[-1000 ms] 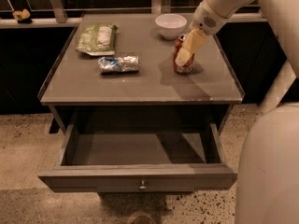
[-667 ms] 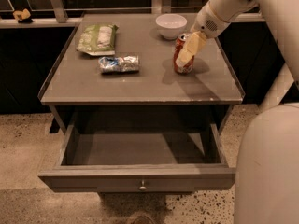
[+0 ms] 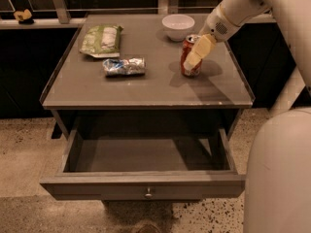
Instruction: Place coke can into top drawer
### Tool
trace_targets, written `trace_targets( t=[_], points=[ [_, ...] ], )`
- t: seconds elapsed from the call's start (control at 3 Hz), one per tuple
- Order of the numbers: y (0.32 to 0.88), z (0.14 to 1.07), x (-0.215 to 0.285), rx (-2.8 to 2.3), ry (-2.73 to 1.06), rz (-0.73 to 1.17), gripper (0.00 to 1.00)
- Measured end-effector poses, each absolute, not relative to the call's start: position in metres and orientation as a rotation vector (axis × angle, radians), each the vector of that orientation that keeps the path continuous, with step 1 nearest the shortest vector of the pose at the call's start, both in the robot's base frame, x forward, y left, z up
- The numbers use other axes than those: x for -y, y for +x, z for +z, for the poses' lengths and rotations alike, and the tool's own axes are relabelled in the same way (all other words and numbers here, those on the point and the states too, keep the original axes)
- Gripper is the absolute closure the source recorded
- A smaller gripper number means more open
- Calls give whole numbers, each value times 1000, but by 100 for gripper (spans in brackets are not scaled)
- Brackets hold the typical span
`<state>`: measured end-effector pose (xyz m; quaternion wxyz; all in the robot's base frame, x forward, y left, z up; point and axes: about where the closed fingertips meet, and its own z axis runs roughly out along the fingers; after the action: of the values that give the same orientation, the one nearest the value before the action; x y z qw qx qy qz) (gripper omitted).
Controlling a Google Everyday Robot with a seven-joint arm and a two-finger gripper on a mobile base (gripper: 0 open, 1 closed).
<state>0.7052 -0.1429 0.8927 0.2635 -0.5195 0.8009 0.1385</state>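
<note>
**Camera view, looking down on the grey surface (image 3: 146,89) and its top drawer (image 3: 97,188).** Your tool (image 3: 192,62) was at the right rear part of the surface, set against the coke can (image 3: 187,47). Its pale end crossed the can's front right side. Whether it had closed on the can or merely lay against it, you could not tell from this angle.

The coke can, red with a silver top, was upright on the surface. It was just in front of the white bowl (image 3: 178,26) and apart from it. Your arm (image 3: 233,8) reached down to the can from the upper right.

To the can's left lay the silver-blue foil packet (image 3: 124,66), near it but not touching. Behind the packet, toward the left rear corner, lay the green snack bag (image 3: 101,40).

Below the front edge of the surface, the top drawer was pulled well out toward you. Its grey floor was in view, and its small round knob (image 3: 148,193) sat at the middle of the front panel. The robot's pale body (image 3: 279,178) filled the lower right corner, above a speckled floor (image 3: 24,144).
</note>
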Motion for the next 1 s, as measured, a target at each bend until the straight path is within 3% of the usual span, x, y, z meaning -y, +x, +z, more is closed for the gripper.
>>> trace_targets(
  t=[0.33,1.0],
  points=[
    [705,893,143,-2166,-1405,375,20],
    [705,893,143,-2166,-1405,375,66]
  ],
)
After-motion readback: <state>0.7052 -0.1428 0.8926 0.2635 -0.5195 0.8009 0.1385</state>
